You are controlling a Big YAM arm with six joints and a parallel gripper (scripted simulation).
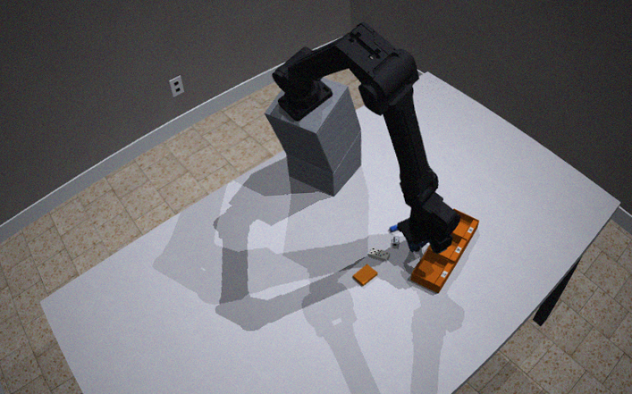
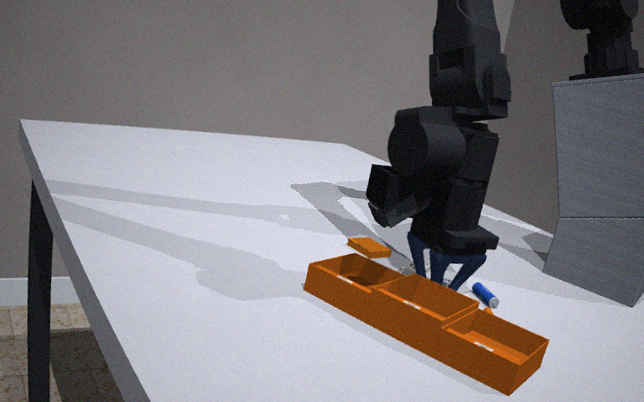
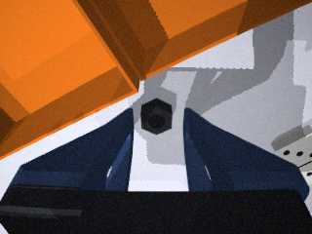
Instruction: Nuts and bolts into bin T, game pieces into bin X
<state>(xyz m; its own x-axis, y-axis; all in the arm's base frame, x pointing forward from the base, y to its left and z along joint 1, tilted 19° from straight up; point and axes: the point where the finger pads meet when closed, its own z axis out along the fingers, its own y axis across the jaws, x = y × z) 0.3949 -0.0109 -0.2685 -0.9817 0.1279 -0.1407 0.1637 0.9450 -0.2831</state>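
A small black hex nut [image 3: 156, 116] lies on the table beside the orange three-part bin row [image 1: 446, 254], just outside its wall. My gripper [image 3: 158, 117] is lowered to the table with its blue fingers on either side of the nut, open and apart from it. In the side view the fingers [image 2: 439, 271] stand just behind the bin row [image 2: 426, 317]. A white domino [image 1: 378, 254] and a small silver metal part [image 1: 395, 240] lie to the left of the gripper. The domino also shows in the wrist view [image 3: 298, 150]. The bin labels are too small to read.
A blue battery [image 2: 485, 295] lies behind the bins near the gripper. A flat orange block [image 1: 365, 274] lies left of the bin row. The grey robot pedestal [image 1: 318, 139] stands at the back of the table.
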